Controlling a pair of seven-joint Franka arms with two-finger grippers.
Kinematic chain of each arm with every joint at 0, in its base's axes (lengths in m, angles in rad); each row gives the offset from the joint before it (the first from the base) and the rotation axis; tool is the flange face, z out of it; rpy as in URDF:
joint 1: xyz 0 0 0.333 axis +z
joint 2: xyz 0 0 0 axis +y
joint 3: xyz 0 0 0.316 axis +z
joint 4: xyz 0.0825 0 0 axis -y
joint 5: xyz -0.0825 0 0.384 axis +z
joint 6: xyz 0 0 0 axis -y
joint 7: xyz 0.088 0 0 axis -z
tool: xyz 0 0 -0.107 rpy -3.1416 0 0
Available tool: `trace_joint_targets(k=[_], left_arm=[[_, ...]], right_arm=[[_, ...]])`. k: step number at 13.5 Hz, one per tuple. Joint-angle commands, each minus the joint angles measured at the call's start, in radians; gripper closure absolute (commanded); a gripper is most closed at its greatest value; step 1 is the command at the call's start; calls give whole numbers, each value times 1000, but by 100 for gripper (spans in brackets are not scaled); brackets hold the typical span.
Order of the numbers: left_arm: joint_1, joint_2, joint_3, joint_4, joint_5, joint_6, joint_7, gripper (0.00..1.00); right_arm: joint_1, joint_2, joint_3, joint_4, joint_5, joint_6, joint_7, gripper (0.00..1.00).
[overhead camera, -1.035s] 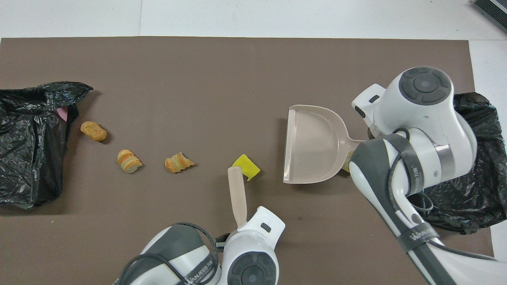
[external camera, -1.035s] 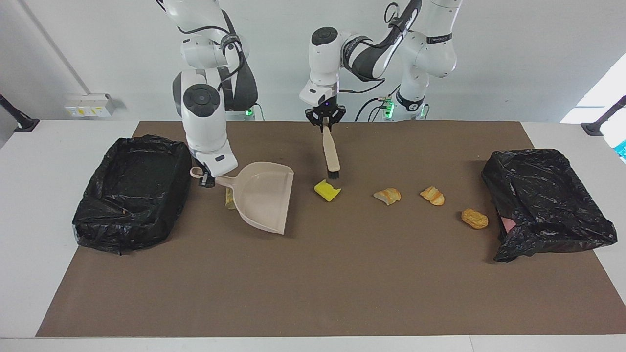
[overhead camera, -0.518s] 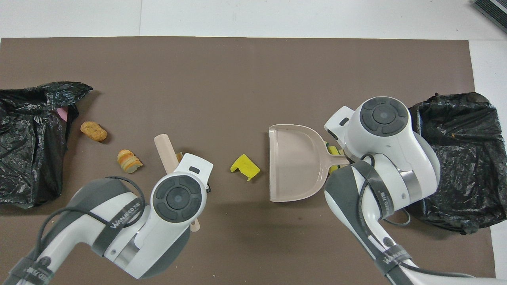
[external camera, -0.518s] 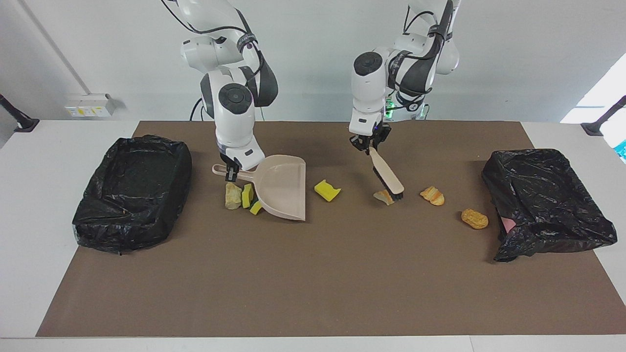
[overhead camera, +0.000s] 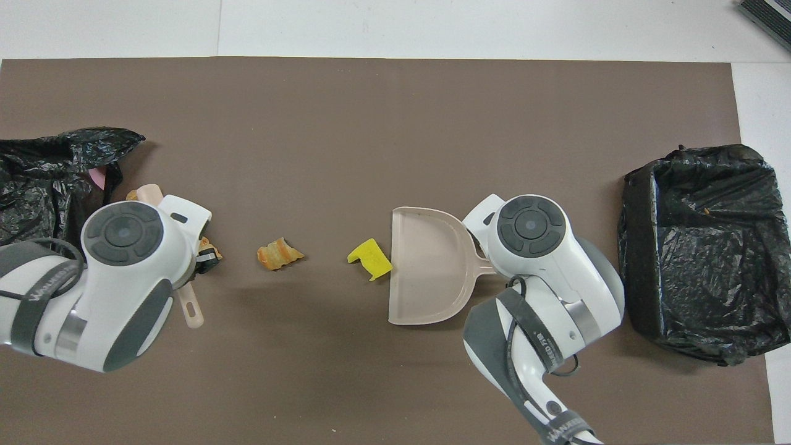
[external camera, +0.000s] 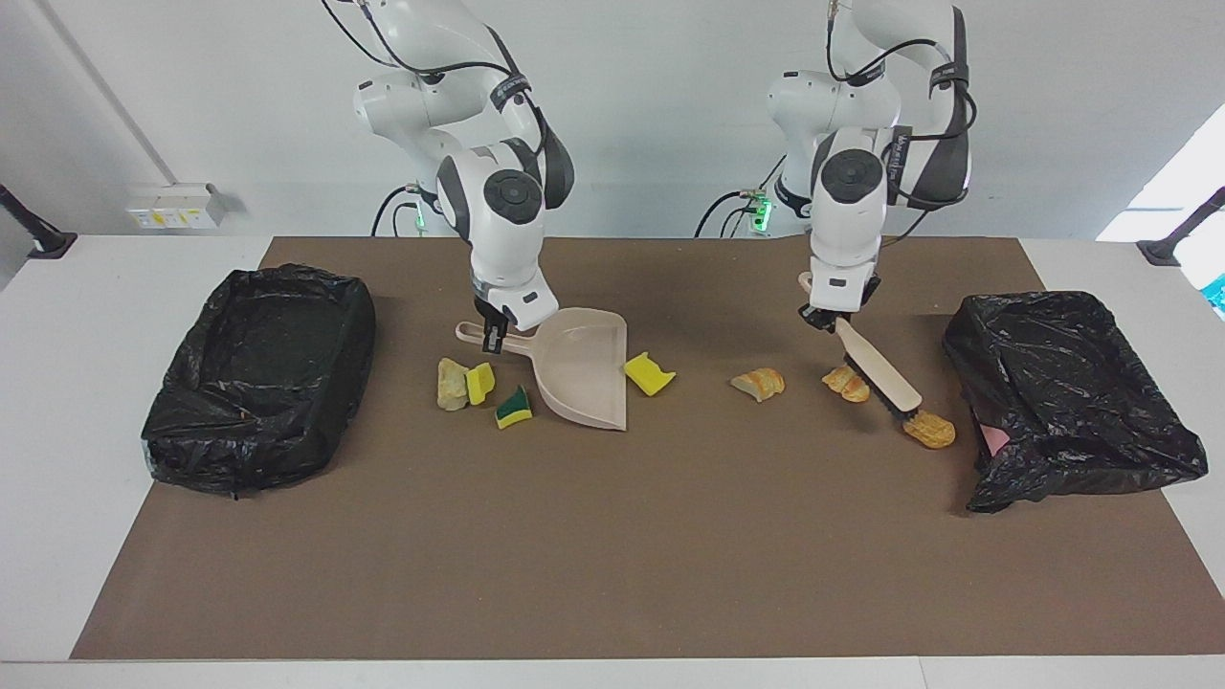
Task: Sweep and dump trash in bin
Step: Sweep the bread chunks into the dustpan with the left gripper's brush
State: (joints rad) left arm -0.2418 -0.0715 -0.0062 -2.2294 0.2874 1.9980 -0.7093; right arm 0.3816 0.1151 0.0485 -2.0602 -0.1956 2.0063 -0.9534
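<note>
Facing view: brown mat (external camera: 612, 536) fills the table; dustpan (external camera: 584, 373) sits mid-mat, its handle clamped in the right gripper (external camera: 495, 332). Toward the left arm's end from the dustpan, the left gripper (external camera: 825, 321) clamps the brush (external camera: 876, 375). Trash (external camera: 649, 373) lies scattered either side of the dustpan.
</note>
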Motion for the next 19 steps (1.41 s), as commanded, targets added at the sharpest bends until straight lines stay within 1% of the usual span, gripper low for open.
trace_joint_targets(k=[1, 4, 6, 8, 9, 10, 11, 12, 13, 14, 15, 16, 17, 19], left_arm=[[122, 12, -15, -10, 33, 69, 179, 100], [249, 27, -15, -12, 35, 151, 400, 100], [298, 35, -15, -19, 33, 168, 595, 100], [303, 41, -17, -26, 32, 174, 637, 100], [300, 39, -18, -51, 32, 180, 659, 100], [293, 36, -20, -79, 29, 197, 723, 100], [288, 27, -20, -105, 21, 211, 757, 100], [265, 21, -24, -124, 15, 212, 757, 100], [219, 7, -23, -134, -9, 209, 755, 100], [185, -14, -25, -171, -54, 215, 749, 100], [153, -24, -23, -187, -75, 217, 749, 100], [115, -31, -25, -196, -80, 217, 749, 100], [86, -34, -25, -199, -108, 216, 749, 100], [-14, -21, -23, -208, -190, 226, 733, 100]], right_arm=[[11, -2, 4, -15, -7, 40, 56, 100], [13, 6, 4, -9, 36, 48, 85, 100], [13, 9, 4, -9, 38, 51, 84, 100], [13, 9, 4, -9, 38, 51, 85, 100], [13, 9, 4, -12, 38, 54, 85, 100], [16, 11, 4, -14, 38, 55, 97, 100], [40, 23, 4, -12, 39, 61, 132, 100], [46, 26, 4, -9, 39, 60, 146, 100], [46, 26, 2, -9, 39, 60, 146, 100], [46, 26, 2, -9, 39, 60, 143, 100], [46, 26, 2, -9, 39, 58, 143, 100], [46, 26, 2, -9, 39, 57, 143, 100], [45, 26, 2, -9, 39, 57, 139, 100], [42, 26, 2, -11, 39, 57, 140, 100]])
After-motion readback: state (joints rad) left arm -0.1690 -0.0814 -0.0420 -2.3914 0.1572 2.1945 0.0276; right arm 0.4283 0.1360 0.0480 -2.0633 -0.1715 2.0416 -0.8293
